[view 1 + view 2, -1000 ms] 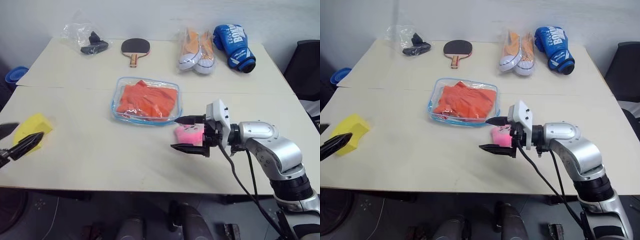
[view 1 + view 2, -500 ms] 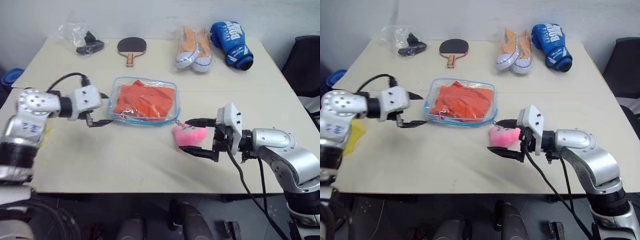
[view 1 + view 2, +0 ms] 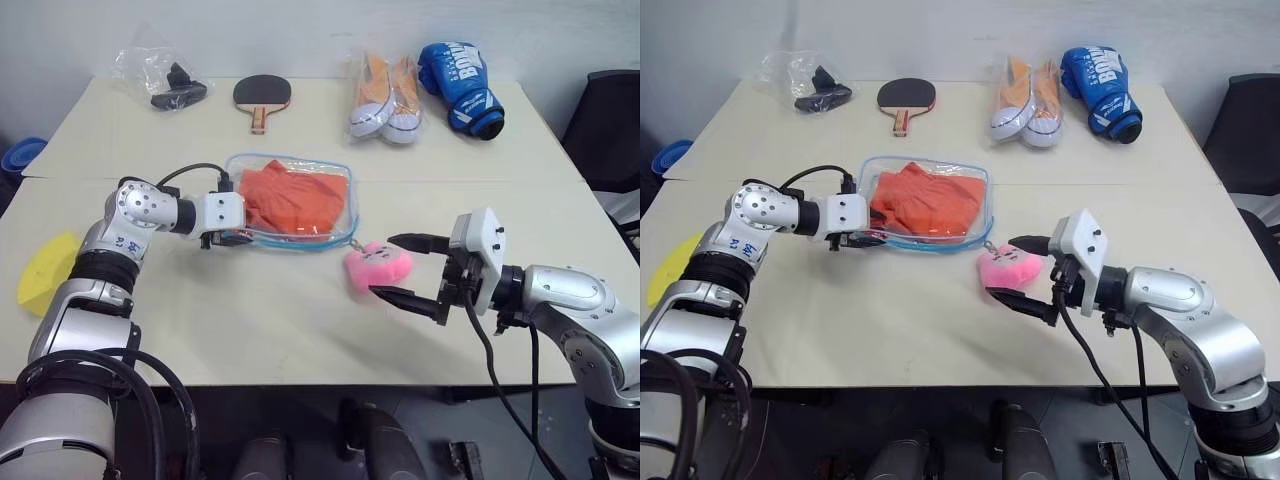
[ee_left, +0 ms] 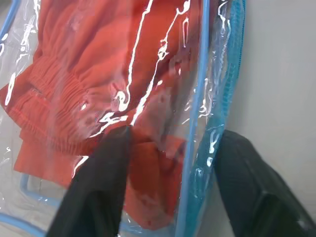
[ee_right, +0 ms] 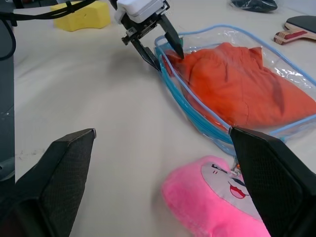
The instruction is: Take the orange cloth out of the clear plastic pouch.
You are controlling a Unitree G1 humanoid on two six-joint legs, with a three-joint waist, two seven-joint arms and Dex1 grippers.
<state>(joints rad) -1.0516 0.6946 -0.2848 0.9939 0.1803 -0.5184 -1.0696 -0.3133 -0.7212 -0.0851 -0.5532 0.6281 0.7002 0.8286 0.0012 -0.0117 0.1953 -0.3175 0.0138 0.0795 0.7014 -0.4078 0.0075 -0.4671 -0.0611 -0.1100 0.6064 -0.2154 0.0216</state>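
We see the clear plastic pouch (image 3: 292, 202) lying flat mid-table (image 3: 200, 300), the orange cloth (image 3: 298, 196) folded inside it. The left gripper (image 3: 866, 227) sits at the pouch's left end, its two fingers straddling the blue-edged rim, one over the cloth, one outside, not yet pressed together. Just right of the pouch's near corner lies the pink heart charm (image 3: 377, 266); beyond it the right gripper (image 3: 402, 268) hovers, jaws wide apart, empty.

Bare table (image 3: 250, 300) in front of the clear plastic pouch (image 3: 338, 175): open passage. Pink heart charm (image 3: 377, 265) blocks its right corner; left gripper (image 3: 238, 236) occupies its left edge.
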